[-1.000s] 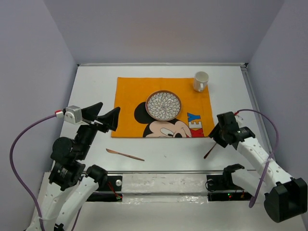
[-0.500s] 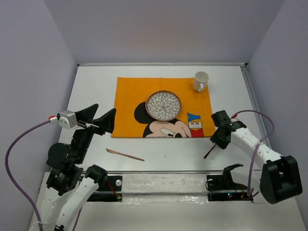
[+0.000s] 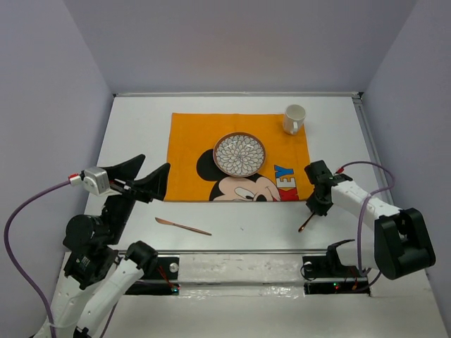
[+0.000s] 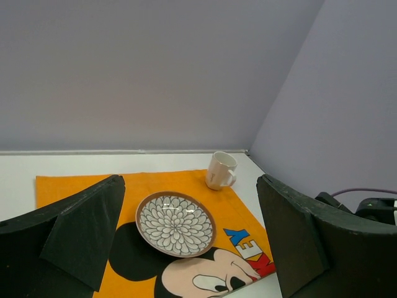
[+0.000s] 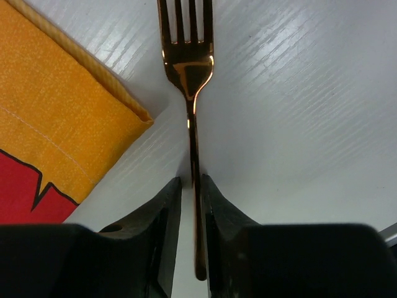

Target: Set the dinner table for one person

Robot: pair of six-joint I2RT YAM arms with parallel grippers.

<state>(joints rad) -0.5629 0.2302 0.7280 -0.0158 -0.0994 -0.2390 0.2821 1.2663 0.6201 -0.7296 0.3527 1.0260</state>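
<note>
Off the near-right corner of the mat (image 3: 190, 141), on the dinner table (image 3: 134, 127) — fork (image 5: 189, 68), handle flanked narrowly by right gripper (image 5: 191, 186), contact unclear. Left gripper (image 3: 156, 163) gaping wide above the open near-left edge.

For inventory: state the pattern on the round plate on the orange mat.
The round brown-rimmed plate bears grey-and-white flower petals; clearest in the left wrist view.

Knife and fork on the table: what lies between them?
Only bare white tabletop lies between the knife and the fork; the orange mat ends behind that stretch. The top view shows it.
</note>
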